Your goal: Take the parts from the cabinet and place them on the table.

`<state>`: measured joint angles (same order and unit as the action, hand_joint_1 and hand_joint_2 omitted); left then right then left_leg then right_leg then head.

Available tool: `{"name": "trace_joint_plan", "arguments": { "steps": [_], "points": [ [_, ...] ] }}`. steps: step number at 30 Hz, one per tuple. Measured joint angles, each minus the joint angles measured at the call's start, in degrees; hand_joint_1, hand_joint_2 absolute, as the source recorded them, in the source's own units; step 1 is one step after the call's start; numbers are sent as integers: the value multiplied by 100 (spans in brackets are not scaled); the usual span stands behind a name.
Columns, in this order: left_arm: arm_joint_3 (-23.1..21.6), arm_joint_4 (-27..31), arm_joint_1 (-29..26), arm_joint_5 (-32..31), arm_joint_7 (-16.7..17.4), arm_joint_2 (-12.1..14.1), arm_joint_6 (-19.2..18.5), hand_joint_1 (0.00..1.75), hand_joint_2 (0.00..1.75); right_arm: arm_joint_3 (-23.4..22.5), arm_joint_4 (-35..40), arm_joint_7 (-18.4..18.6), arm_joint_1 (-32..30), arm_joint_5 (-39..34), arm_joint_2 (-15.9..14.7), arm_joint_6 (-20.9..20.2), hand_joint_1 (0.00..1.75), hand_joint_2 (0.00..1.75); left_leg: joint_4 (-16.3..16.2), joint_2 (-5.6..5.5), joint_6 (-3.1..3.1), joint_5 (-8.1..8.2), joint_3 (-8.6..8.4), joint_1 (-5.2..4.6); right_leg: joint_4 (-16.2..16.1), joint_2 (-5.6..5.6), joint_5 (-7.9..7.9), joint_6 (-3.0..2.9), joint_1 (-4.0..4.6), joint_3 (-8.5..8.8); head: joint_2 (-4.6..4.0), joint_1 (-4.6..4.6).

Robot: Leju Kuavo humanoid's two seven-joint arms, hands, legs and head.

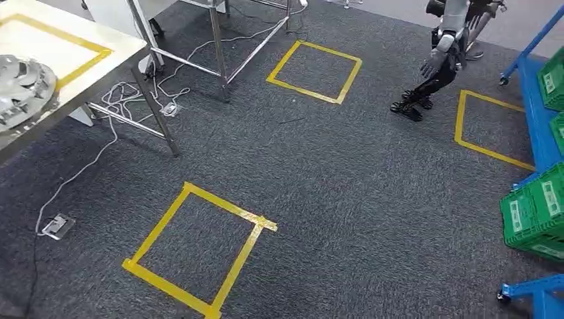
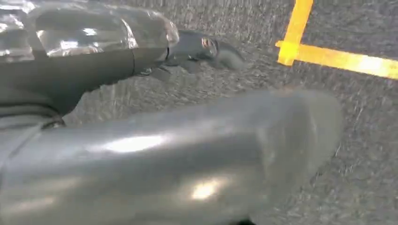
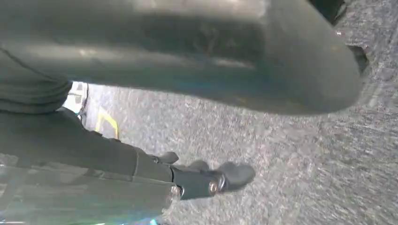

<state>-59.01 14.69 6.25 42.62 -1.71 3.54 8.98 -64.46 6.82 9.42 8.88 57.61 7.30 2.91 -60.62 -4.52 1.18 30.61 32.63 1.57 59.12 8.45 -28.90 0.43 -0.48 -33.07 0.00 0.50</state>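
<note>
Head view: metal parts (image 1: 23, 86) lying on the table (image 1: 100, 60) at far left; green crates (image 1: 535, 212) sitting on blue cabinet (image 1: 542, 143) at right; another robot (image 1: 442, 56) standing far right.
L wrist view: left hand (image 2: 197, 49) hanging over carpet w/ fingers extended, holding nothing.
R wrist view: right hand (image 3: 206, 180) likewise, fingers extended, holding nothing.

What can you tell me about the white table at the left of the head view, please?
The white table stands at the left edge on the grey carpet, cut off by the frame. Its top looks pale, smooth and glossy, marked with a yellow tape outline. Slim metal legs with a lower crossbar carry it. A round silvery metal part rests on its near end. White cables trail beneath it.
</note>
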Motion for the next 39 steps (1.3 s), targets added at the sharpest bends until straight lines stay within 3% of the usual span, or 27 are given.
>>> {"name": "trace_joint_plan", "arguments": {
  "steps": [1, 2, 3, 5, 6, 8, 10, 11, 12, 15, 16, 17, 18, 19, 21, 22, 23, 25, 26, 27, 30, 31, 33, 34, 36, 37, 39],
  "points": [
    [0, 2, 11, 0, 0, -7, 4, 0, 0, 0, 0, 0, -4, 0, -15, 2, 0, 0, 35, 106, -33, 0, -27, 29, 39, -33, -30, 19, 0, -6, 0, 4],
    [0, 0, 18, 0, -2, 9, 4, 0, 0, -2, -4, 0, -8, 0, 7, 2, 0, 0, 48, 196, -73, 19, -70, 18, 175, -399, -100, 47, 41, -60, 0, 53],
    [0, 2, 13, 0, -2, 0, 2, 0, 0, -2, -4, 0, 11, 0, 9, 2, 0, 0, 54, 318, -103, 38, -99, 2, 508, -617, -269, 80, 32, -238, 0, 153],
    [0, -2, -7, 0, 0, 9, 2, 0, 0, -2, -4, 0, 38, 0, 20, 0, 0, 0, 52, 563, -133, 83, -118, -35, 1429, -792, -647, 120, 12, -760, 0, 190],
    [0, -4, -5, 0, 0, 15, 2, 0, 0, -2, -4, 0, 27, 0, 22, 0, 0, 0, 51, 664, -136, 104, -127, -49, 1716, -825, -685, 126, 1, -928, 0, 194],
    [0, -6, 6, 0, 0, 24, 2, 0, 0, -4, -4, 0, -30, -2, 22, 0, 0, 0, 52, 795, -122, 149, -176, -67, 1486, -842, -384, 91, 1, -841, 0, 221],
    [0, -4, 29, 0, 0, 20, 2, 0, 0, -7, -7, 0, -49, 0, 17, 0, 0, 0, 60, 903, -100, 196, -252, -74, 502, -965, 168, -25, 54, -373, 0, 247],
    [0, -4, 36, 0, -2, 20, 2, 0, 0, -7, -7, 0, -44, 0, 11, 0, 0, 0, 79, 951, -92, 214, -264, -69, 159, -1175, 176, -90, 120, -197, 0, 251],
    [0, 0, 42, -2, -4, 15, 2, 0, 0, -7, -9, 0, -20, 0, 13, 2, 0, 0, 84, 992, -56, 235, -288, -94, 49, -1239, 110, -131, 174, -144, 0, 254],
    [0, 5, 52, -2, -4, 2, 0, 0, 0, -7, -11, 0, -35, 0, 9, 2, 0, 0, 184, 1122, 19, 220, -352, -74, 27, -1105, 101, -185, 196, -165, 0, 256],
    [-2, 20, 58, -2, -4, -7, 0, 0, 0, -7, -11, 0, -41, 0, 7, 2, 0, 0, 236, 1164, 56, 254, -377, -121, -123, -1046, 170, -228, 166, -23, 0, 273],
    [-2, 15, 72, 0, -2, -2, 0, 0, 0, -9, -11, 2, -63, -2, 11, 2, 0, 0, 144, 689, 68, 306, -416, -81, -235, -1017, 200, -222, 139, 35, 0, 260],
    [-2, 15, 76, -2, -13, -2, 0, 0, 0, -9, -11, 2, -56, 0, 7, 2, 0, 0, -140, 437, 60, 480, -276, -69, -293, -982, 222, -257, 114, 78, 0, 216],
    [-2, 15, 72, -2, -13, -2, 0, 0, 0, -9, -9, 2, -26, 0, 7, 4, 0, 0, -587, 367, 61, 683, -41, -69, -308, -905, 221, -268, 107, 89, 0, 182],
    [-2, 11, 35, -2, -2, 4, 0, 0, 0, -9, -9, 2, 11, 0, 13, 0, 0, 0, -1351, 377, 90, 918, 441, -58, -294, -743, 199, -289, 114, 99, 0, 124],
    [-2, 7, 19, -2, 0, 9, 0, 0, 0, -9, -9, 2, 5, 0, 20, 0, 0, 0, -1458, 400, 102, 849, 573, -58, -280, -655, 180, -287, 113, 109, 0, 114],
    [-2, 7, 10, -2, 0, 9, 0, 0, 0, -9, -9, 2, -3, 0, 20, 0, 0, 0, -1284, 420, 116, 606, 570, -52, -256, -557, 152, -271, 104, 129, 0, 98],
    [-2, 7, 14, -2, -2, 11, 0, 0, 0, -11, -9, 2, -20, 0, 17, 2, 0, 0, -417, 293, 147, -65, 256, -14, -163, -396, 67, -214, 69, 172, 0, 77],
    [-2, 7, 13, -2, -2, 11, 0, 0, 0, -11, -9, 2, -20, 0, 18, 0, 0, 0, -53, -20, 157, -199, 119, 30, -90, -331, 6, -178, 48, 164, 0, 54],
    [-2, 7, 9, -2, -2, 11, 0, 0, 0, -11, -9, 2, 0, 0, 15, 0, 0, 0, 21, -320, 158, -91, 76, 56, -6, -246, -44, -119, 67, 95, 0, -11],
    [-4, 0, -6, 0, 2, 28, 0, 0, 0, -11, -9, 2, 7, 0, 18, 2, 0, 0, 44, -59, 31, -20, 21, -4, -32, 4, -17, -17, -10, 35, 0, 4],
    [-4, 2, 8, 0, 0, 26, 0, 0, 0, -11, -9, 2, 0, 0, 15, 2, 0, 0, 86, 39, -9, -33, -12, 26, -24, 106, -31, 2, -12, 26, 0, 0],
    [-4, 2, 21, 0, -2, 30, 2, 0, 0, -11, -11, 2, -6, 0, 15, 2, 0, 0, 121, 245, -69, -8, -82, 17, 307, -526, -218, 44, 35, -109, 0, 96],
    [-4, 2, 7, 0, -4, 28, 0, 0, 0, -11, -11, 2, 17, 0, 18, 0, 0, 0, 121, 363, -92, 10, -103, -6, 704, -692, -411, 72, 28, -327, 0, 151],
    [-4, -2, -14, 0, 0, 35, 0, 0, 0, -11, -13, 2, 35, 0, 28, 0, 0, 0, 120, 614, -104, 68, -134, -35, 1602, -814, -749, 99, -3, -838, 0, 179],
    [-4, -4, -9, 0, 0, 39, 0, 0, 0, -11, -13, 2, 15, 0, 28, 0, 0, 0, 120, 713, -105, 96, -159, -45, 1790, -832, -742, 99, -9, -956, 0, 186],
    [-4, -6, 8, 0, 0, 39, 0, 0, 0, -13, -17, 2, -42, 0, 26, 0, 0, 0, 120, 848, -90, 159, -235, -55, 1331, -853, -310, 66, -3, -760, 0, 214]
  ]
}}
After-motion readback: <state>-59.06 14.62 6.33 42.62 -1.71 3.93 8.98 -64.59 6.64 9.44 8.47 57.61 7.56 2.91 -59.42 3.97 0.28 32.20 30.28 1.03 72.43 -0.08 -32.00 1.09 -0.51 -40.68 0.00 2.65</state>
